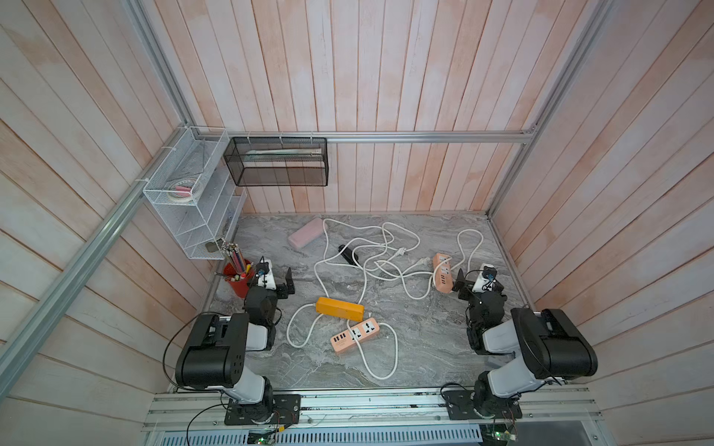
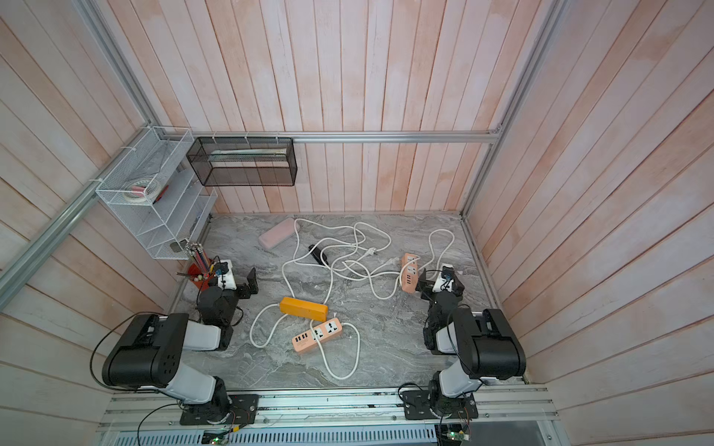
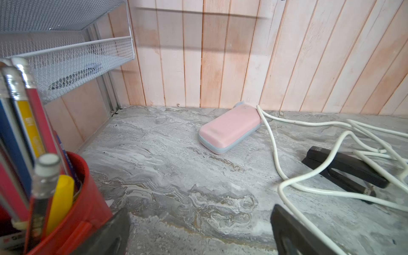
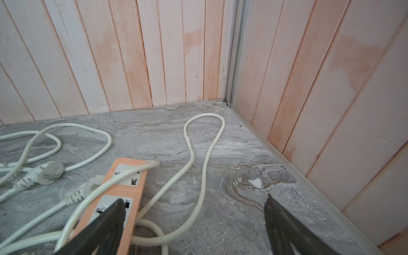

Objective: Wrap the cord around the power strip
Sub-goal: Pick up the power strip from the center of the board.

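1 orange power strip (image 1: 339, 307) touches a pink strip (image 1: 356, 334); cord (image 1: 397, 347) crosses stapler (image 1: 349, 255).

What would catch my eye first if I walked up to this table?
The tangle of white cords sprawling over the middle of the grey table, with an orange-yellow power strip and a peach power strip close together near the front. A second peach power strip lies by the open right gripper.

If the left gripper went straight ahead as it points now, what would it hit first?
Probably the pink case, across bare table from the open left gripper; the white cord lies just beside that line, depth unclear.
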You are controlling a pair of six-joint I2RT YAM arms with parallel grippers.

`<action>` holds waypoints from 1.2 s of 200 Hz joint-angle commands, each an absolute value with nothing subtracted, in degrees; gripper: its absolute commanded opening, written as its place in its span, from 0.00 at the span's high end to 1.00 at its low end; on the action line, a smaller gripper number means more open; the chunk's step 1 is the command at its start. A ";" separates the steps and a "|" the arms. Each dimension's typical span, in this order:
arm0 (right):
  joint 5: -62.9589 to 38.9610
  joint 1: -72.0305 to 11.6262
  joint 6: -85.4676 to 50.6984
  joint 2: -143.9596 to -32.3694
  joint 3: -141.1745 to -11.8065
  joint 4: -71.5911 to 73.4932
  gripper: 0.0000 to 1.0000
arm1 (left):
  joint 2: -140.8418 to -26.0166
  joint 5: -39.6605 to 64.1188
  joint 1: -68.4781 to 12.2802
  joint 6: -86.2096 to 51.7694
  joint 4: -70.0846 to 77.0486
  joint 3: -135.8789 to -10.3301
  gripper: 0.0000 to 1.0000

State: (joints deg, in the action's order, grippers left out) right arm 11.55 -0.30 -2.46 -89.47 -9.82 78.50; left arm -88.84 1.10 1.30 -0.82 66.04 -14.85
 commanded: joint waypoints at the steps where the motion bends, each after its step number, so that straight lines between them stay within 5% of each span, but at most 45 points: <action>1: 12.31 -0.62 -1.80 -90.21 -10.81 80.28 0.02 | -89.61 1.76 0.97 0.03 67.37 -15.71 0.00; 160: 11.67 -0.26 -1.77 -90.08 -11.04 79.88 0.02 | -89.65 2.58 2.08 -0.98 66.89 -15.92 0.00; 189: 20.18 -3.93 0.31 -85.81 -9.50 80.44 0.02 | -86.08 0.73 1.58 -0.97 65.24 -15.30 0.00; 209: 30.74 -10.57 4.19 -76.41 -13.87 67.24 0.02 | -77.27 -5.05 -0.28 -0.55 53.63 -18.12 0.00; 223: 34.39 -14.41 -0.64 -69.56 -22.65 45.35 0.02 | -70.85 -10.93 -2.00 -2.85 43.99 -21.10 0.00; 240: 26.89 -15.67 -12.53 -65.63 -35.02 18.30 0.02 | -65.42 -13.74 -4.52 -3.96 31.47 -26.03 0.00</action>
State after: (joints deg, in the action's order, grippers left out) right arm 27.38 -13.56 -1.06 -71.35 -20.49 54.63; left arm -72.07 -6.31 -1.93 -1.87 49.15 -19.66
